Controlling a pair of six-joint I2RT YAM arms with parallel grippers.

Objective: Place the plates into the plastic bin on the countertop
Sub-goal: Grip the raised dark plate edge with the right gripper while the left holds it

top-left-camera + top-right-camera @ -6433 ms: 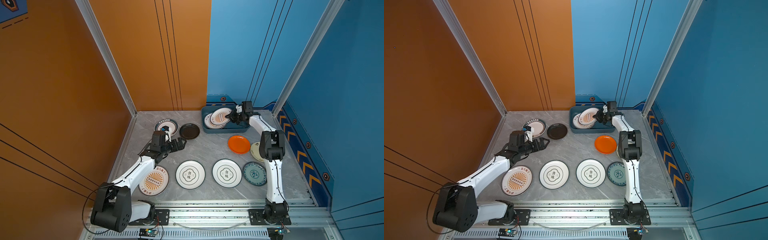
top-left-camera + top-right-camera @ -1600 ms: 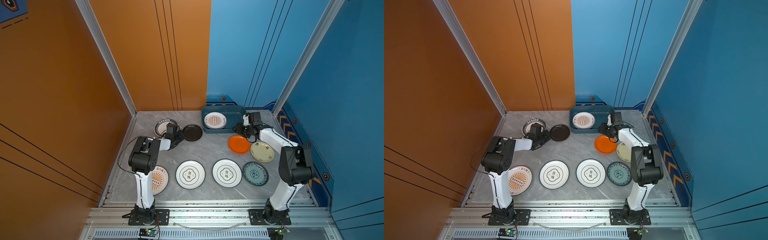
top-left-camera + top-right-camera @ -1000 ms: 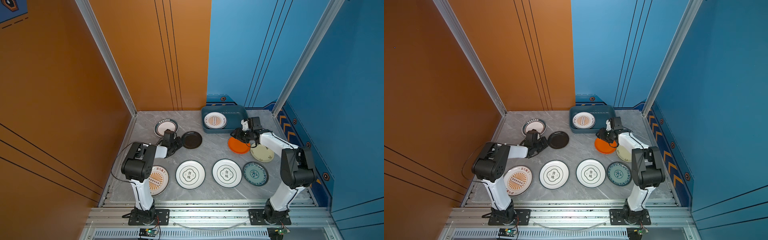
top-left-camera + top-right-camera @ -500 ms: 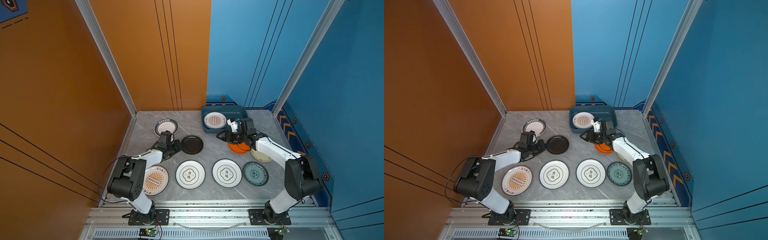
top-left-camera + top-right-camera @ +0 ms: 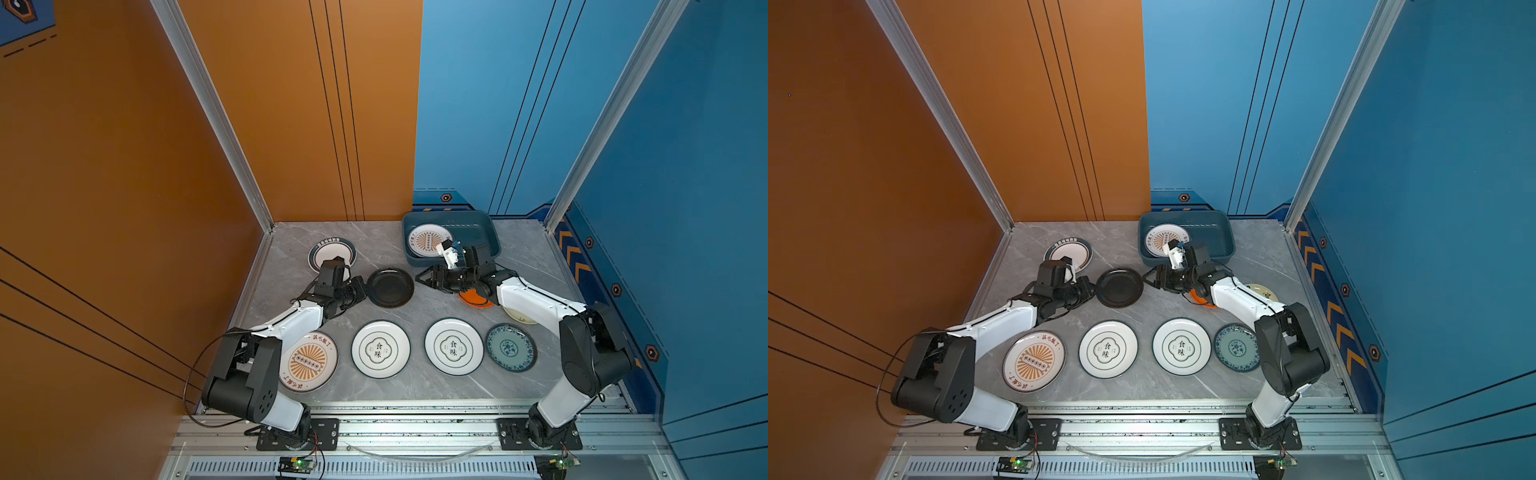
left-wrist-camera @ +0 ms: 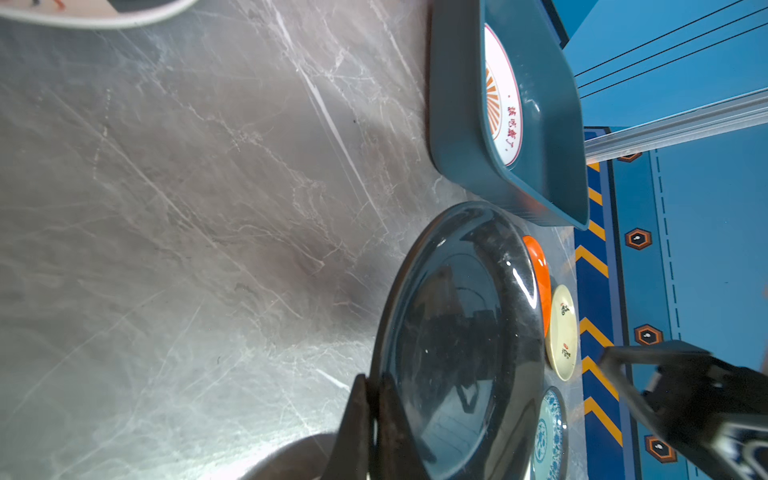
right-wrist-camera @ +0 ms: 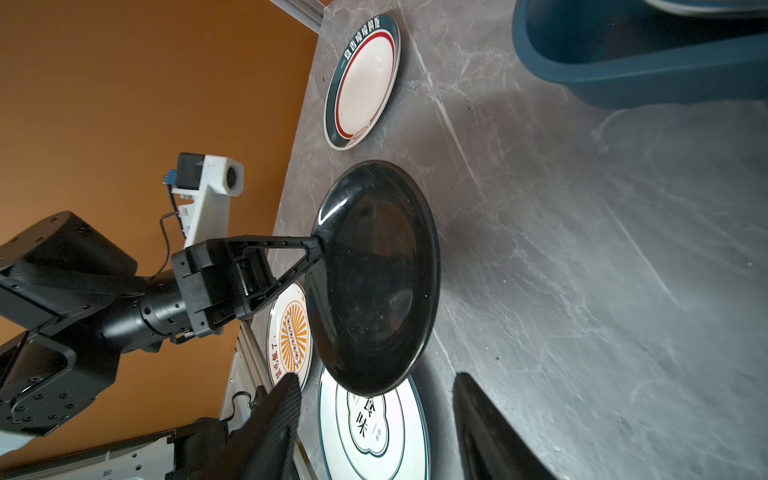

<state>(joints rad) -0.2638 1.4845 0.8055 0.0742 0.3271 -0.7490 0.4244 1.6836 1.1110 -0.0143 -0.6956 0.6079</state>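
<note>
I have the left end effector (image 5: 360, 291) clamped on the rim of the black plate (image 5: 390, 286). Both wrist views show its fingers pinched onto the edge and the plate tilted, apparently clear of the desk (image 5: 415, 309). That plate is to the left of the plastic bin (image 5: 492, 239), a little nearer the arm bases than the bin's front wall.

My right end effector (image 5: 420, 277) hangs just in front of the bin's near-left corner, jaws apart and empty. In the right wrist view its fingers flank the black plate's closest edge, and I cannot tell whether they touch it.

Inside the bin, against its left end, a sunburst plate (image 5: 428, 241) lies flat. In front of the bin, the orange plate (image 5: 473, 298) and the cream plate (image 5: 519, 319) are partly hidden under the right arm.

Further out from the bin, along the desk's near edge, runs a row: a second sunburst plate (image 5: 309, 361), a green-emblem plate (image 5: 380, 349), a second green-emblem plate (image 5: 453, 347) and the teal floral plate (image 5: 511, 348). The dark-rimmed plate (image 5: 332, 250) lies well to the left of the bin, about level with it.
</note>
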